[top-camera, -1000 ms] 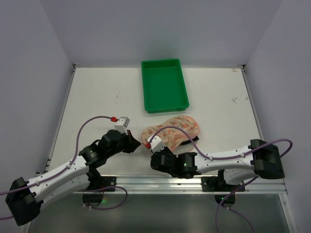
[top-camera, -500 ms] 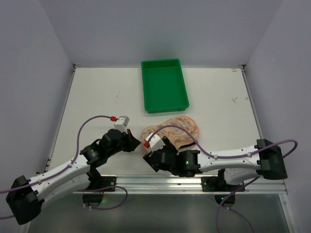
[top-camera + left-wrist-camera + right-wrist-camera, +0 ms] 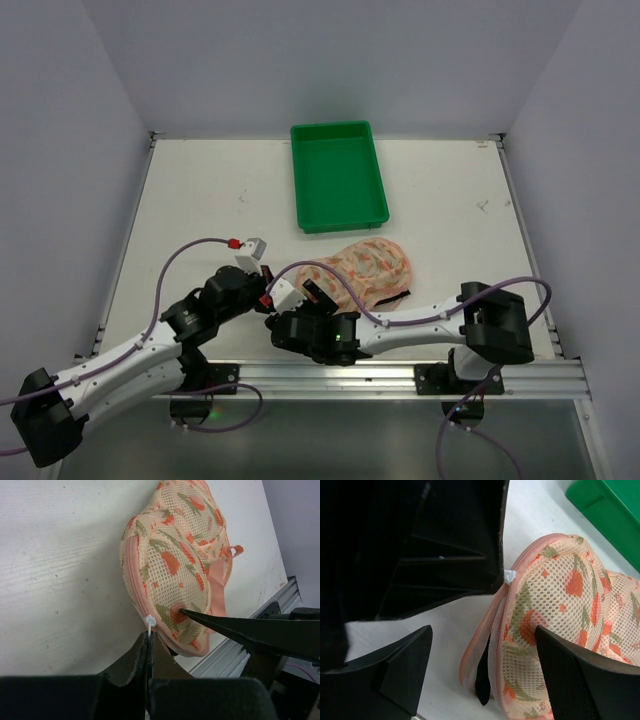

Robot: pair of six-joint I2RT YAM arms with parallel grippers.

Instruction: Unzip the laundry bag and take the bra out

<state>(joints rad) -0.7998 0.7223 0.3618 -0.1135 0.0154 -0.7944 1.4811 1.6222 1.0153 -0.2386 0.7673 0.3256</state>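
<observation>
the laundry bag (image 3: 372, 265) lies on the white table (image 3: 200, 200) with its 9 o'clock end held up, near the middle, a bit toward 6 o'clock. the green tray (image 3: 299, 180) sits apart from it at 12 o'clock.

the left gripper (image 3: 149, 639) is at the bag's 9 o'clock end. its two fingers are pressed tight together, and they pinch a little white tab (image 3: 148, 621) on the pink zipper edge.

the right gripper (image 3: 482, 628) comes at the same end of the bag from 6 o'clock. its fingers are spread wide apart and hold nothing. the end of the bag lies between them. in the left wrist view, the tip of one right finger (image 3: 240, 632) touches the flowery mesh.

a thin black thing (image 3: 482, 685) peeks out at the bag's near edge.
</observation>
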